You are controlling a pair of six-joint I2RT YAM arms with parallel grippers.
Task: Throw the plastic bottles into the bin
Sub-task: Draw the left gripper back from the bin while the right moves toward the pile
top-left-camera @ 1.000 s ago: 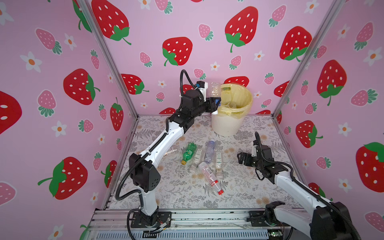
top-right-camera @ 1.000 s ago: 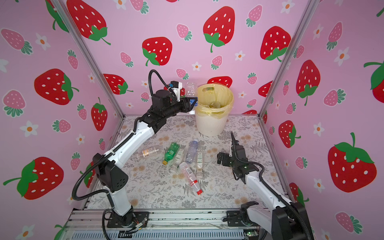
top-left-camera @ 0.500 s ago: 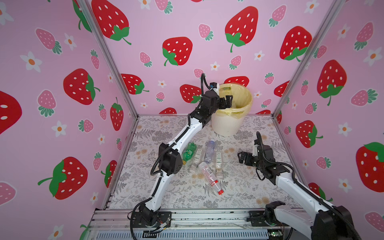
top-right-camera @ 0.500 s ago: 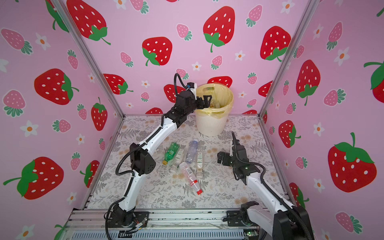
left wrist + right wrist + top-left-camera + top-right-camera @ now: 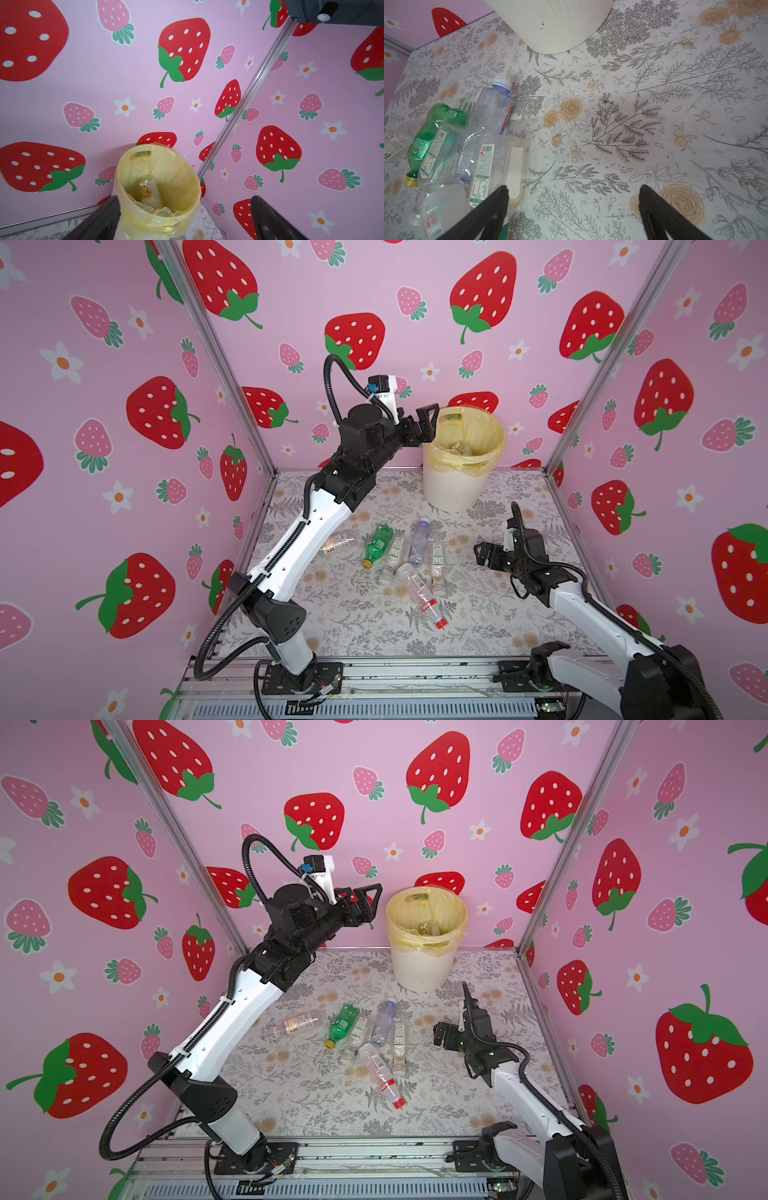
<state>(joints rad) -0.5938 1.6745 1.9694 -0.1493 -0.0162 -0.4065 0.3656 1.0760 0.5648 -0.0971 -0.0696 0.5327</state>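
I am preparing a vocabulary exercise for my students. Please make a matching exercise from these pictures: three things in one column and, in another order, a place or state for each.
1. green plastic bottle
2. round cream-white ribbed plastic bin
3. clear plastic bottle with red cap

A. lying nearest the front edge
B. standing upright at the back
C. lying with its yellow cap toward the front

Pairs: 1-C, 2-B, 3-A
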